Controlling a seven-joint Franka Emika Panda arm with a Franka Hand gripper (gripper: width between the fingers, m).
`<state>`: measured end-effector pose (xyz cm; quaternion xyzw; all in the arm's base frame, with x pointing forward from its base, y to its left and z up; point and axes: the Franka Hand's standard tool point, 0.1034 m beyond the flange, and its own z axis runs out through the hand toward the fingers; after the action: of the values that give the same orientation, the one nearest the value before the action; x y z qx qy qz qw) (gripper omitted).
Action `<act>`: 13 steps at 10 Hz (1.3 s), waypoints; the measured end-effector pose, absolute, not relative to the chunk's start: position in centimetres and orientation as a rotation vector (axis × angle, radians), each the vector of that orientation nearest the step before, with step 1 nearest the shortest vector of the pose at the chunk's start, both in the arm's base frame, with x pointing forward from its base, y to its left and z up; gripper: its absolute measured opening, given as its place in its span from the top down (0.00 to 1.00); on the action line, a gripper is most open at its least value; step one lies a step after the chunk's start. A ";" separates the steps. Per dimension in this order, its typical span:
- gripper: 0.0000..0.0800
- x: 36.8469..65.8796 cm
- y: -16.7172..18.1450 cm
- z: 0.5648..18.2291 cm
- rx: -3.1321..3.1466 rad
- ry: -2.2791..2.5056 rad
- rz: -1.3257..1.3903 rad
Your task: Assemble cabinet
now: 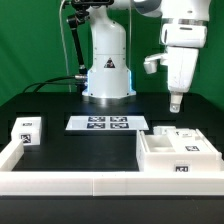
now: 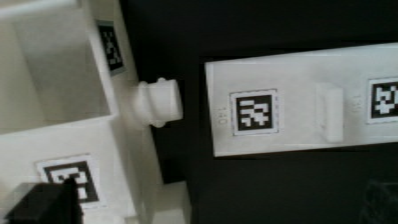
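Observation:
The cabinet (image 1: 170, 157) is a large white box with black-and-white tags at the exterior view's right, near the front rail. In the wrist view its wall (image 2: 54, 110) fills one side, with a round white knob (image 2: 157, 100) sticking out of it. A flat white tagged part (image 2: 302, 105) lies right beside that knob; in the exterior view it lies behind the cabinet (image 1: 186, 134). My gripper (image 1: 175, 102) hangs above the cabinet's far side, clear of it. In the wrist view the gripper (image 2: 210, 206) is open and empty, with one dark finger (image 2: 43, 205) showing.
A small white tagged block (image 1: 27, 131) stands at the exterior view's left. The marker board (image 1: 108, 123) lies in front of the robot base (image 1: 107, 75). Long low white border rails (image 1: 90, 185) run along the front and left. The table is black.

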<state>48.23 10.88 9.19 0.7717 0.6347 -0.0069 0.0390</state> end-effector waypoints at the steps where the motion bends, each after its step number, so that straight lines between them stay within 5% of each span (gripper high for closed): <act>1: 0.00 48.3 10.9 9.2 2.367 1.944 -0.017; 4: 0.00 47.9 10.9 9.0 2.369 1.947 -0.022; 13: 0.00 43.2 11.6 3.8 2.409 2.004 -0.003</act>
<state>43.16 11.63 3.80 0.7688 0.6395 -0.0011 0.0041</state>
